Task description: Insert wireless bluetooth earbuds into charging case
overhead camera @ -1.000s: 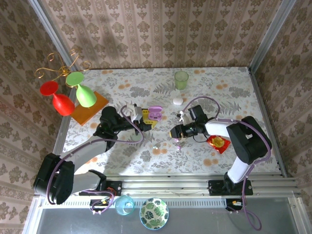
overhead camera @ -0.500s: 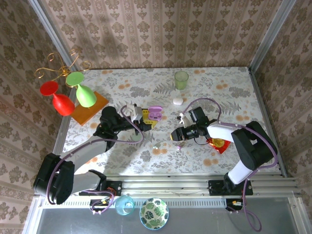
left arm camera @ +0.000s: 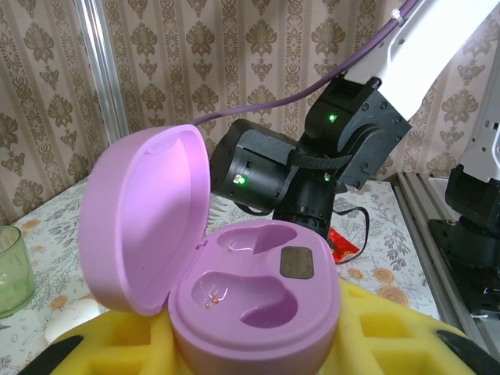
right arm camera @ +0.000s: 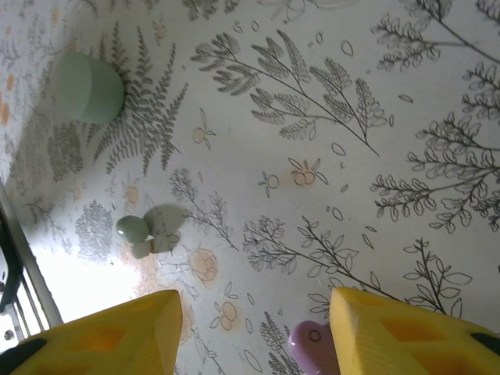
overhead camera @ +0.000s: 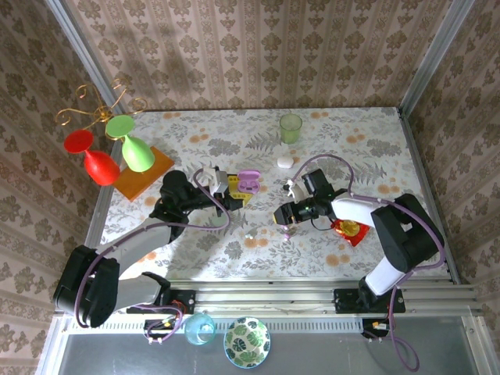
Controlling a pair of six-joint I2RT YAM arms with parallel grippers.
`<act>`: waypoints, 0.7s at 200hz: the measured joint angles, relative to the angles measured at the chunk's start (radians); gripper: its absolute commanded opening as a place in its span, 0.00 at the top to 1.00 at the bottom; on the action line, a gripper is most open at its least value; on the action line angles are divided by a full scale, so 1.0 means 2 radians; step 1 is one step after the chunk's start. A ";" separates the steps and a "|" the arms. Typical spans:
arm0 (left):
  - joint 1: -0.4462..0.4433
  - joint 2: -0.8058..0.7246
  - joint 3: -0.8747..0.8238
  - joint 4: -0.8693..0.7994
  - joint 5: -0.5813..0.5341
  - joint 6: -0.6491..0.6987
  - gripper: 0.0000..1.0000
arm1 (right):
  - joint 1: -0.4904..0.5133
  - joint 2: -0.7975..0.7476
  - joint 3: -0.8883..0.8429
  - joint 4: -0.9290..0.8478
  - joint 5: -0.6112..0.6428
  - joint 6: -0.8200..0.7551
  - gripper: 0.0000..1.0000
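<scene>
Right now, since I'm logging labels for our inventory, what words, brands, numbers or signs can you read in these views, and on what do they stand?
No text is readable in any view.
On the dark patch inside the open purple charging case: possibly a label, but no letters are legible.
On the red and yellow packet on the table: there is printing, too small and blurred to read.

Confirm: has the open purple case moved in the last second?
No. In the top view the purple case sits at the same spot relative to the green cup, gripped by the left gripper.
</scene>
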 measured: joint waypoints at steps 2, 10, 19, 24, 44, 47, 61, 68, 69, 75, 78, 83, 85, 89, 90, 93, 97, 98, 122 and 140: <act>0.000 0.000 0.000 0.000 0.000 0.000 0.75 | 0.000 0.001 0.000 -0.001 0.001 0.000 0.49; 0.000 0.000 0.000 0.000 0.000 0.000 0.75 | 0.000 0.003 0.000 -0.003 0.003 0.000 0.49; 0.000 0.000 0.000 0.000 0.000 0.000 0.75 | 0.000 0.004 -0.002 -0.004 0.005 0.000 0.49; 0.000 0.000 0.000 0.000 0.000 0.000 0.75 | 0.000 0.004 -0.003 -0.004 0.005 0.000 0.50; 0.000 0.000 0.000 0.000 0.000 0.000 0.75 | 0.000 0.004 -0.013 -0.006 0.006 -0.001 0.51; 0.000 0.000 0.000 0.000 0.000 0.000 0.75 | 0.000 0.004 -0.015 -0.006 0.006 -0.001 0.51; 0.000 0.000 0.000 0.000 0.000 0.000 0.75 | 0.000 0.001 -0.021 -0.004 0.007 -0.003 0.52; 0.000 0.000 0.000 0.000 0.000 0.000 0.75 | 0.001 -0.001 -0.024 -0.004 0.007 -0.004 0.53; 0.000 0.000 0.000 0.000 0.000 0.000 0.76 | 0.001 -0.002 -0.024 -0.004 0.007 -0.004 0.53; 0.000 0.001 0.000 0.002 0.000 0.000 0.75 | 0.002 -0.003 -0.026 -0.004 0.007 -0.004 0.54; 0.000 0.002 0.000 0.002 0.000 0.000 0.75 | 0.002 -0.003 -0.027 -0.004 0.007 -0.004 0.55; 0.000 0.003 0.000 0.004 0.000 0.000 0.75 | 0.002 -0.004 -0.027 -0.004 0.007 -0.004 0.56; 0.000 0.003 0.000 0.004 0.000 0.000 0.75 | 0.002 -0.004 -0.028 -0.004 0.007 -0.005 0.56; 0.000 0.004 -0.001 0.005 0.000 0.000 0.75 | 0.002 -0.004 -0.028 -0.004 0.007 -0.005 0.58; 0.000 0.005 0.000 0.005 0.000 0.000 0.75 | 0.002 -0.004 -0.028 -0.004 0.007 -0.006 0.58; 0.000 0.005 0.000 0.006 0.000 0.000 0.75 | 0.003 -0.004 -0.029 -0.004 0.007 -0.006 0.58; 0.000 0.006 0.000 0.006 0.000 0.000 0.75 | 0.003 -0.004 -0.030 -0.004 0.007 -0.006 0.59; 0.000 0.006 0.000 0.006 0.000 0.000 0.75 | 0.003 -0.004 -0.030 -0.004 0.007 -0.007 0.59; 0.000 0.007 0.000 0.008 0.000 0.000 0.75 | 0.003 -0.004 -0.032 -0.004 0.007 -0.009 0.62; 0.000 0.007 -0.001 0.009 0.000 0.000 0.75 | 0.003 -0.004 -0.033 -0.004 0.007 -0.009 0.64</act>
